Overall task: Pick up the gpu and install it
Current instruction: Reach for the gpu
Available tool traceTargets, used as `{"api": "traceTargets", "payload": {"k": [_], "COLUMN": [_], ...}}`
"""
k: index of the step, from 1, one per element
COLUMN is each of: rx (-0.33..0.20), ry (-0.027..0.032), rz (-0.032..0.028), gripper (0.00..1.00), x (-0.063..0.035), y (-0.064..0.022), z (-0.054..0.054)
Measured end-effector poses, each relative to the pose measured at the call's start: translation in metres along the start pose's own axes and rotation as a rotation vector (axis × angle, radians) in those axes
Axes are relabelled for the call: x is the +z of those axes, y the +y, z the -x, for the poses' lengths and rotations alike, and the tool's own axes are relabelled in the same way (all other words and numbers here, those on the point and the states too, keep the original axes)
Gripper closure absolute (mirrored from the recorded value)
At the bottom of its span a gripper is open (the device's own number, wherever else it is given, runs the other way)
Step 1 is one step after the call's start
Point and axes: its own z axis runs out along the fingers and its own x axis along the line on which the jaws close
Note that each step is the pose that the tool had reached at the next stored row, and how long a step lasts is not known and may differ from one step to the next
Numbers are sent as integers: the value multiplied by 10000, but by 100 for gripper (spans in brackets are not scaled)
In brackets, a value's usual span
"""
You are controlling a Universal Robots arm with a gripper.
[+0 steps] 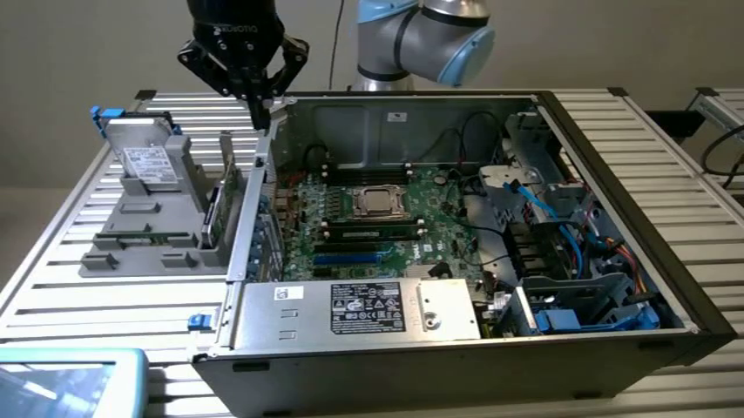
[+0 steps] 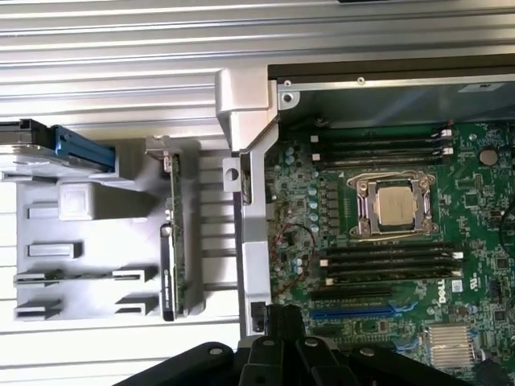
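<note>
Above the open computer case's grey metal side wall (image 1: 257,187), the black gripper (image 1: 263,111) hangs shut on nothing, risking a knock against it before reaching the thin upright gpu card (image 1: 216,209).

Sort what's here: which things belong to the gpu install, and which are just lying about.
Job: gpu, on edge in the rack; gripper, shut, over the case corner; motherboard.
Lying about: drive; power supply.

A plain beige wall (image 1: 93,43) stands behind the ribbed silver metal table (image 1: 70,287).
</note>
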Motion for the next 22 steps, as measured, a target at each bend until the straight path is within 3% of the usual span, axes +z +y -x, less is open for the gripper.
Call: {"api": "traceTargets", "payload": {"k": [6, 10, 13, 17, 22], "rx": [3, 7, 10, 16, 18], "ry": [53, 124, 217, 325, 379], "rz": [-5, -9, -16, -19, -21], "gripper": [88, 88, 88, 88, 88], "x": [5, 19, 37, 68, 138], "y": [-17, -25, -32, -17, 17], "z": [-271, -452, -568, -653, -678]}}
